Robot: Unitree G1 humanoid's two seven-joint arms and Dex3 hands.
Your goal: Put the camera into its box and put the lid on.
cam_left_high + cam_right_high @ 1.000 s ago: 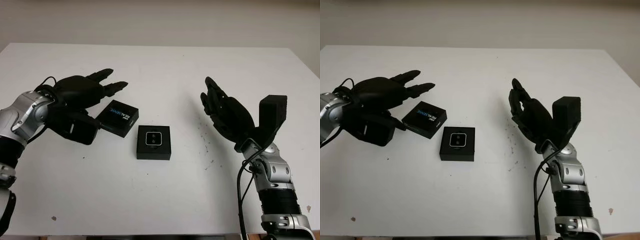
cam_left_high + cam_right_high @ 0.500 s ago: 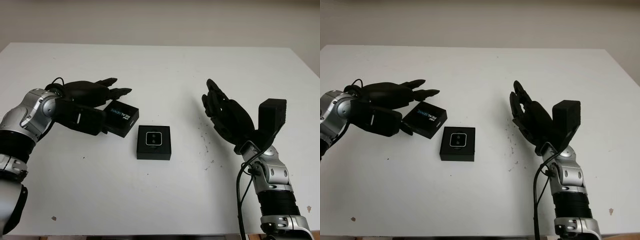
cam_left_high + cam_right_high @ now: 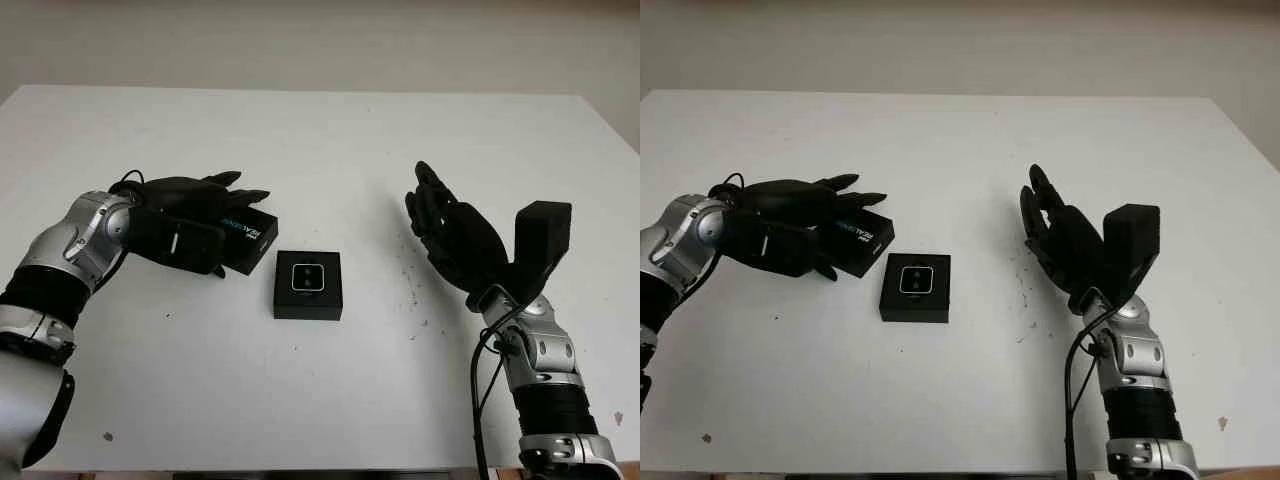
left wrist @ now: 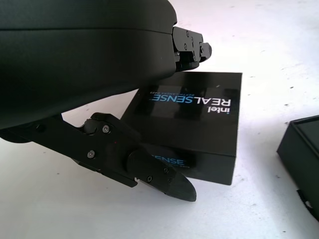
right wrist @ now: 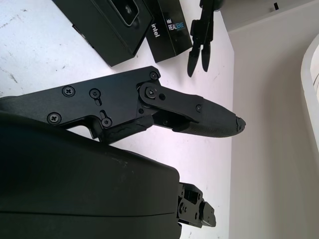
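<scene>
Camera [image 3: 306, 277] is already sitting in the open box [image 3: 308, 285] mid-table, so fitting the lid [image 4: 192, 122] is what is left. The left hand [image 3: 190, 225] is reaching around the lid just beside the box, fingers not yet closed on it. The right hand [image 3: 455, 235] is hovering released, well apart; nothing is blocking on the white table [image 3: 330, 140].
</scene>
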